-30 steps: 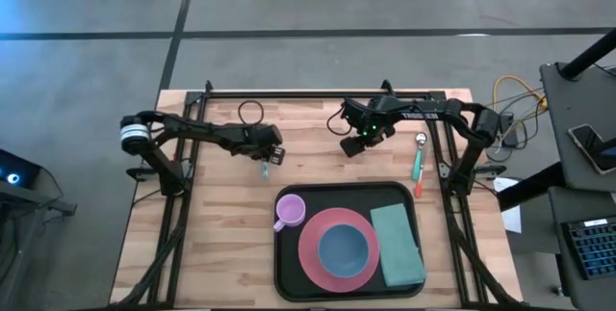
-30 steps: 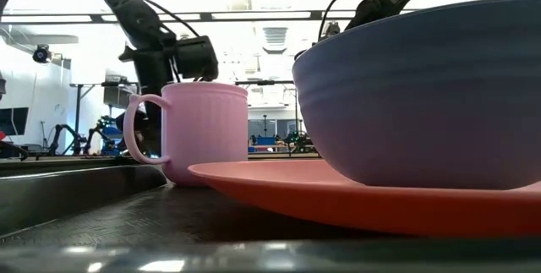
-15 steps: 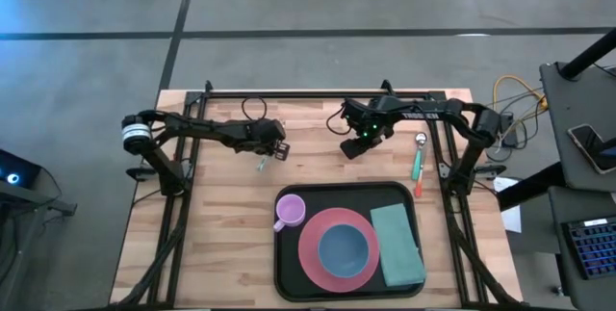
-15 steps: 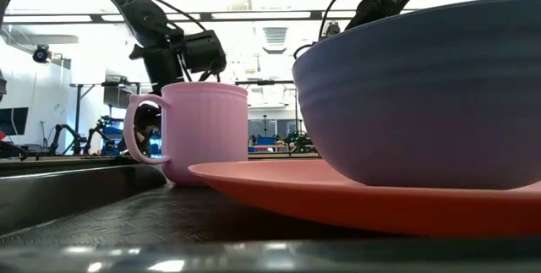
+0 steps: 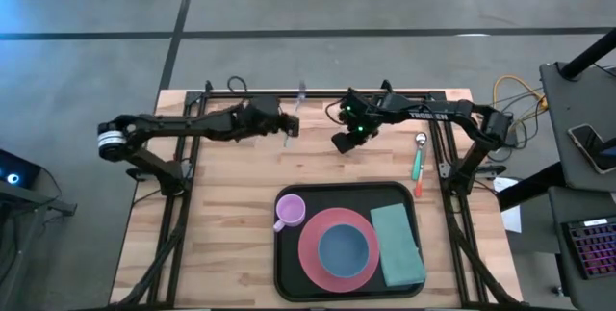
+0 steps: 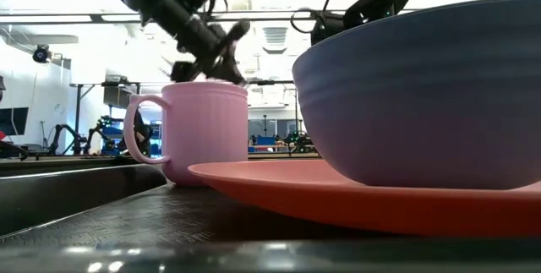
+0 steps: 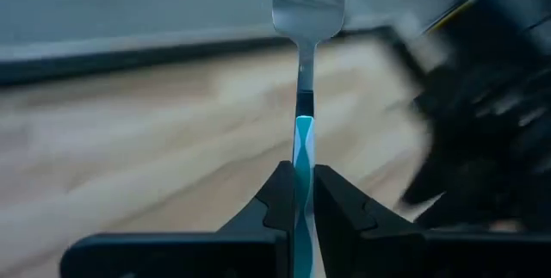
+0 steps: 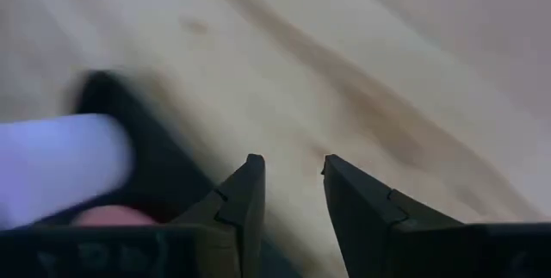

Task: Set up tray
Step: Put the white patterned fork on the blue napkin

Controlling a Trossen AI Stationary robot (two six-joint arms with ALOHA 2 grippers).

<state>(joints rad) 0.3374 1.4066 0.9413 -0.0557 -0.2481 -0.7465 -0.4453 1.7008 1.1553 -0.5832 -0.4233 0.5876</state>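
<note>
While the left gripper (image 7: 299,194) clamps a fork (image 7: 307,20) by its teal handle above the table's far side, we should bring it up and across to the right gripper. The right gripper (image 8: 293,194) hangs empty, jaws apart; the low view hides the fork.

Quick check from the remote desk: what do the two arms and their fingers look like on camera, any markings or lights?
Both arms are dark, slim and jointed. The left arm has a pale band near its base; the right arm carries white lettering and a green light near its wrist. A thin black cable loops off the left arm. Each gripper ends in two flat, dark, angular fingers.
</note>
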